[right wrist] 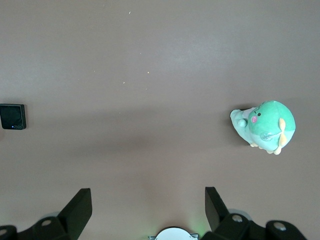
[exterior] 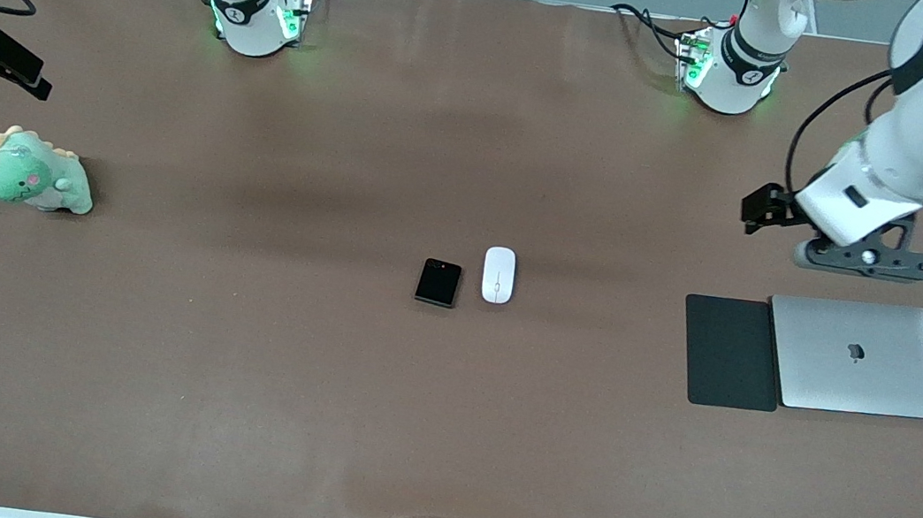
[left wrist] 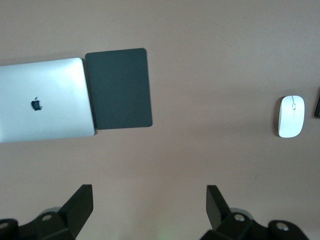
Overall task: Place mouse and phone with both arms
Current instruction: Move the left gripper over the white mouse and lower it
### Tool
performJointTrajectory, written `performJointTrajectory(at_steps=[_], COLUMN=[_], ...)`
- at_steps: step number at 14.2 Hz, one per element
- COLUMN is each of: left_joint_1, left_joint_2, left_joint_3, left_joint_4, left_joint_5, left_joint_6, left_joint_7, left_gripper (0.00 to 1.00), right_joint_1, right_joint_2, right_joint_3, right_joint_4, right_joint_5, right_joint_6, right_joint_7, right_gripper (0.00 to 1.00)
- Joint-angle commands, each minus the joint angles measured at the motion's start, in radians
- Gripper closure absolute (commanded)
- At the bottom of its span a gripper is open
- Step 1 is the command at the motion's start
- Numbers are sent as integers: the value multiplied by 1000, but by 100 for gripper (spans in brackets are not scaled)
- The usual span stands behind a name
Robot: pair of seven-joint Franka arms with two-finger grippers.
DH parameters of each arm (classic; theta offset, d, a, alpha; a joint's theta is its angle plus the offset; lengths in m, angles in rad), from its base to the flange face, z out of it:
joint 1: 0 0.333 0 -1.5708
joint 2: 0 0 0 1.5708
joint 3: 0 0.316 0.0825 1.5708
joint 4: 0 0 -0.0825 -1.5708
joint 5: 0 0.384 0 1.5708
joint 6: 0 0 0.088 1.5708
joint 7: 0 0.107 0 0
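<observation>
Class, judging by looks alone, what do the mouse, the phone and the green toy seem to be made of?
Mouse: probably smooth white plastic, evenly shaded.
Phone: likely glass or glossy plastic, black and shiny.
Toy: apparently soft plush fabric, rounded and matte.

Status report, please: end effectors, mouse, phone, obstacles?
Left end effector open, above bare table. Right end effector open. White oval mouse and glossy black folded phone side by side mid-table, untouched. Nothing blocking.

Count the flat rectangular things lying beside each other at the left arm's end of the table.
2: a silver closed laptop and a dark grey rectangular pad beside it, on its side toward the table's middle. None look hidden.
</observation>
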Motion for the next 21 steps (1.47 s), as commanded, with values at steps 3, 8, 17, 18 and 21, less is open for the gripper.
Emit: performJointTrajectory(at_steps=[3,8,17,18,21], left_joint_1=[-6,-109,-250,-259,-311], left_joint_2=[52,164,363,394,492], left_joint_3=[-80,-93,-93,-93,-93], left_joint_4=[-65,-61,-48,-37,35], left_joint_5=[1,28,127,140,141], left_joint_6=[147,232,414,434,442], left_joint_7=[-124,-264,-480,-517,-569], left_gripper=[0,0,0,0,0], right_joint_1=[-16,-18,-18,-18,-18], right_joint_2=[3,2,2,2,2], right_joint_3=[12,12,12,12,12], right_joint_4=[13,13,13,13,13], right_joint_5=[-5,-6,-5,-5,-5], right_joint_6=[-10,-8,-11,-11,-11], right_joint_7=[-10,-10,-10,-10,-10], right_gripper=[0,0,0,0,0])
